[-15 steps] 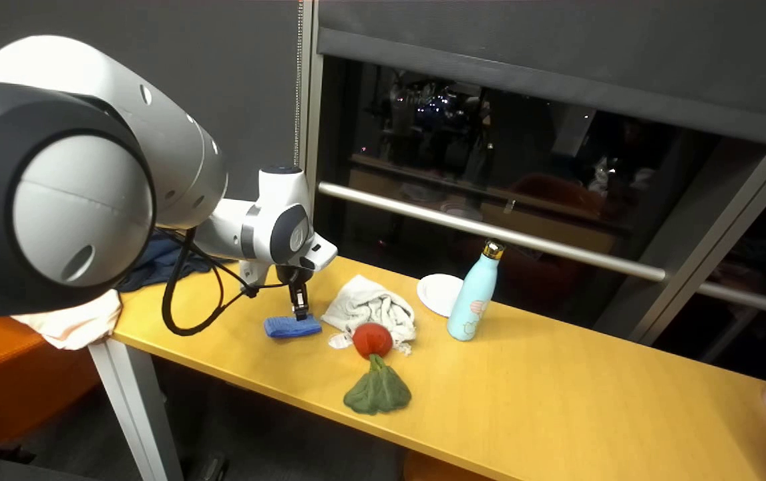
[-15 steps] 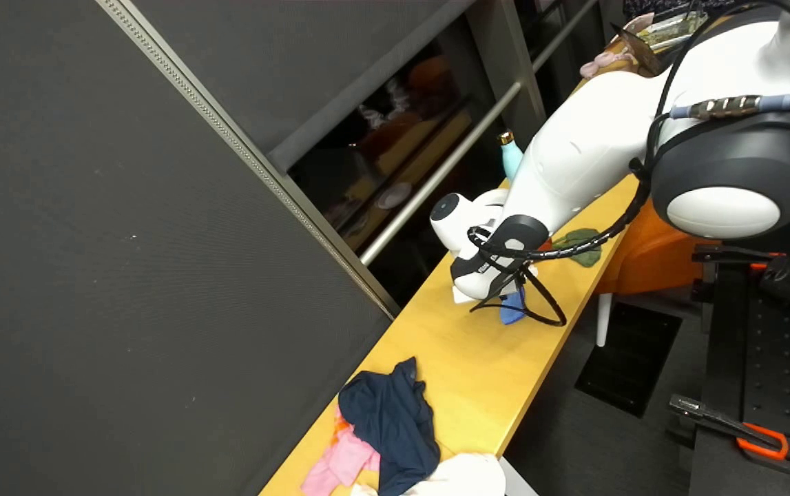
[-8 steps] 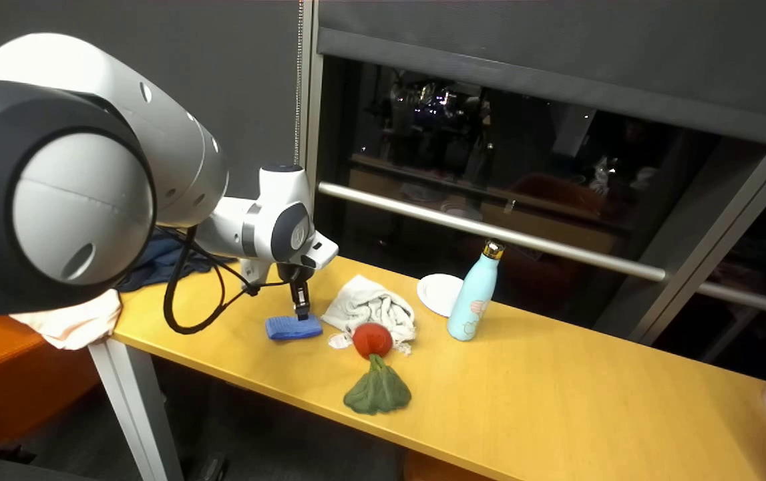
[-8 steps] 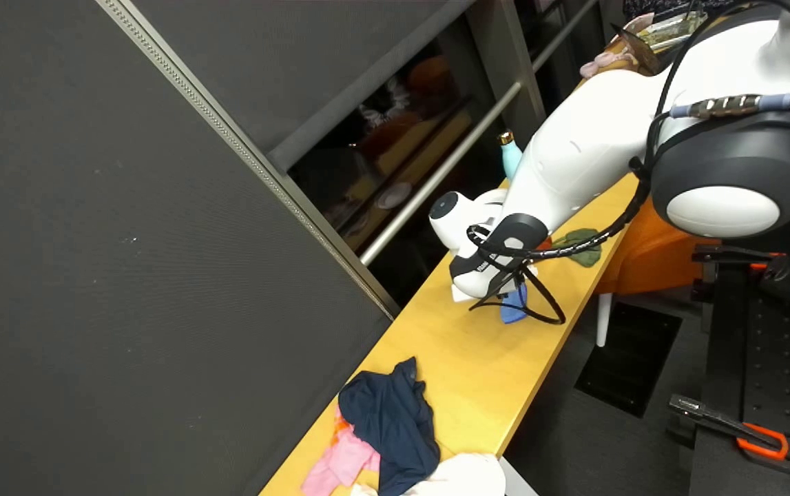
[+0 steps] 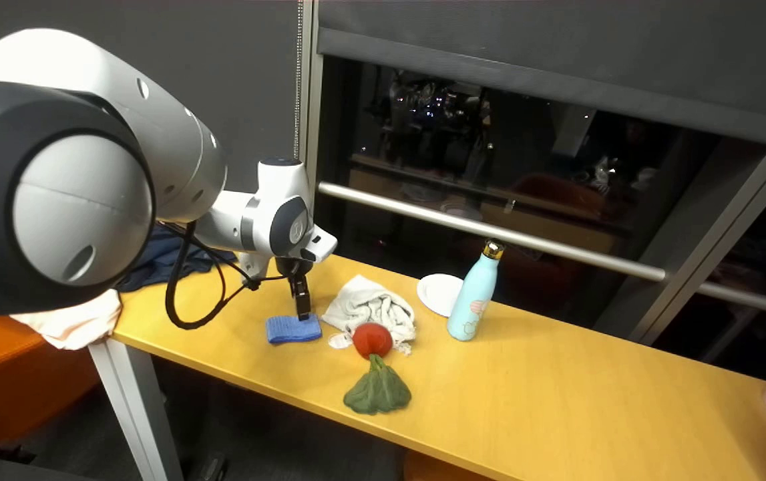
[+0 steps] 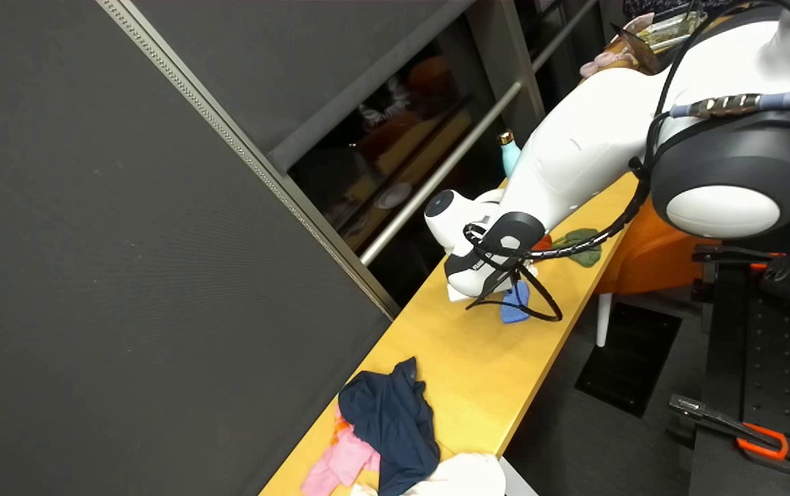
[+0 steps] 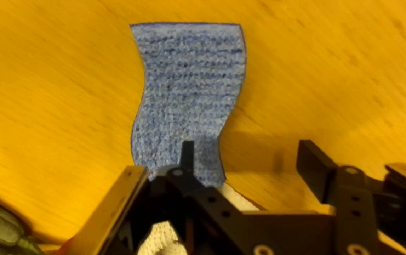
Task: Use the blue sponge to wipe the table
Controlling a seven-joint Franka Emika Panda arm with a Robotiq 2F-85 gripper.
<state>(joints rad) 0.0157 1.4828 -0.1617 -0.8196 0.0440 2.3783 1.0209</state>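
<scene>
table point(image 5: 590, 394) long, yellow wood, smooth; faint grain streaks in the wrist view. white leg point(image 5: 132, 407) under one end. sponge point(image 5: 292, 329) lies on the table near the towel point(image 5: 359, 297); whether those two touch, cannot tell. from the wrist it looks ribbed, curved like a loose s. claw point(image 7: 246, 147) wide, fingers well apart: one shows over the sponge's towel-side end, its mate over the table. contact with the sponge unclear.

red ball point(image 5: 372, 341) at the towel's near side, greens point(image 5: 377, 394) next, toward the near edge. bottle point(image 5: 473, 300) upright, plate point(image 5: 436, 292) just beside it, window side.

room: grey blind point(image 5: 556, 67) above, dark window point(image 5: 449, 153) with reflections, pale rail point(image 5: 489, 232) across. in an exterior view, navy cloth point(image 6: 391, 420) over pink cloth point(image 6: 343, 461), white cloth point(image 6: 463, 475) beside, at the table's end. orange chair point(image 6: 649, 255) beyond the edge opposite the window; floor point(image 6: 560, 420) dark.
</scene>
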